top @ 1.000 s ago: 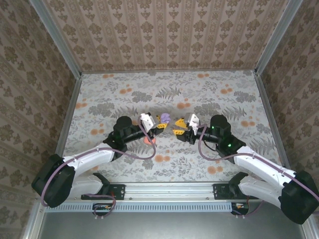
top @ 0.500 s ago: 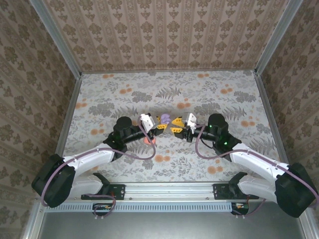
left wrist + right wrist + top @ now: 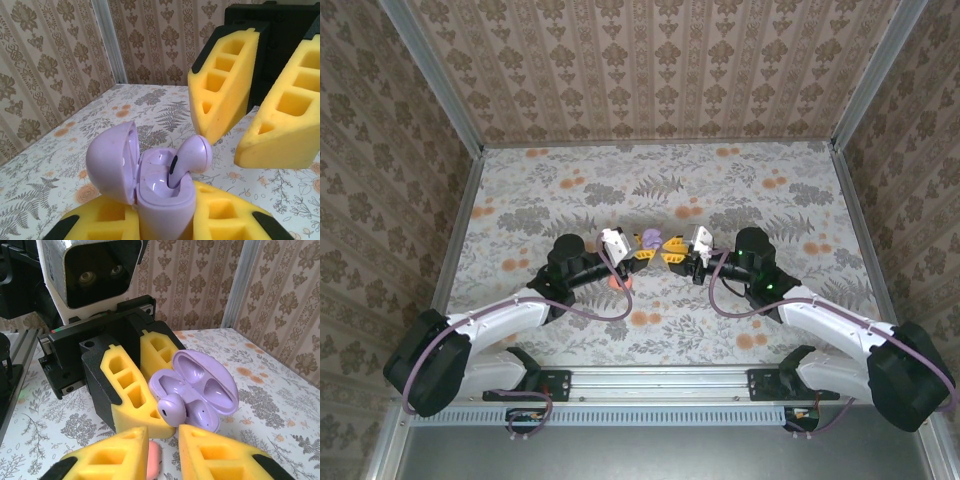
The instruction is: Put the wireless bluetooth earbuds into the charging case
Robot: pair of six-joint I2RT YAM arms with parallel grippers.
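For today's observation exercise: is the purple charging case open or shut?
Open. The purple charging case has its lid swung back, wells exposed; one earbud stands partly in a well.

Left arm [image 3: 510,312]: reached toward frame centre; left gripper [image 3: 642,253] clamped on charging case [image 3: 651,238].
Right arm [image 3: 830,325]: mirrored it; right gripper [image 3: 672,252] fingers nearly shut.

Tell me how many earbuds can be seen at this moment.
1. A lilac earbud stands tilted in the open lilac case, which the left gripper holds, close before the nearly shut right gripper. A second one may be hidden inside the case.
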